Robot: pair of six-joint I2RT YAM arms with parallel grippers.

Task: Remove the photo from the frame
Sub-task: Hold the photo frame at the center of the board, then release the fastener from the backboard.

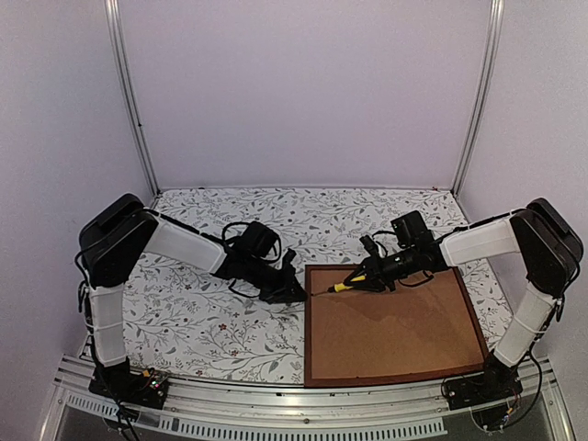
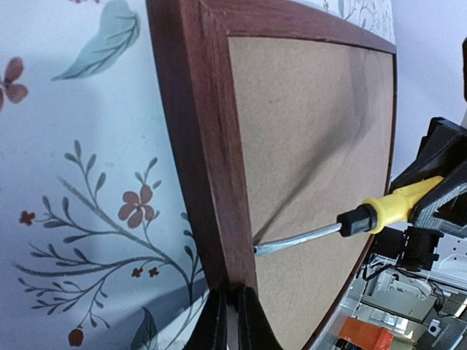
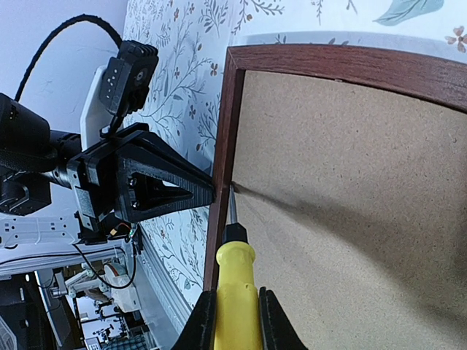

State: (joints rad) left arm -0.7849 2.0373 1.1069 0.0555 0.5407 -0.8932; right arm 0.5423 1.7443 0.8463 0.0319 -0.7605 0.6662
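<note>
The frame (image 1: 306, 322) of dark reddish-brown wood lies face down on the table's right half. A plain brown backing board (image 1: 395, 322) fills it, and the photo is hidden. My right gripper (image 3: 235, 321) is shut on the yellow handle of a screwdriver (image 3: 235, 284). The screwdriver's metal tip (image 2: 257, 249) touches the seam between the board (image 2: 314, 146) and the frame's left rail (image 2: 204, 146). My left gripper (image 2: 233, 321) is shut with nothing between its fingers, and its fingertips rest against the outer side of that same rail, opposite the tip.
A tablecloth (image 1: 202, 312) with a floral print covers the table to the left of the frame and behind it. A metal rail (image 1: 276, 413) runs along the near edge, by the arm bases. Pale walls and two upright metal posts (image 1: 129, 92) close off the back.
</note>
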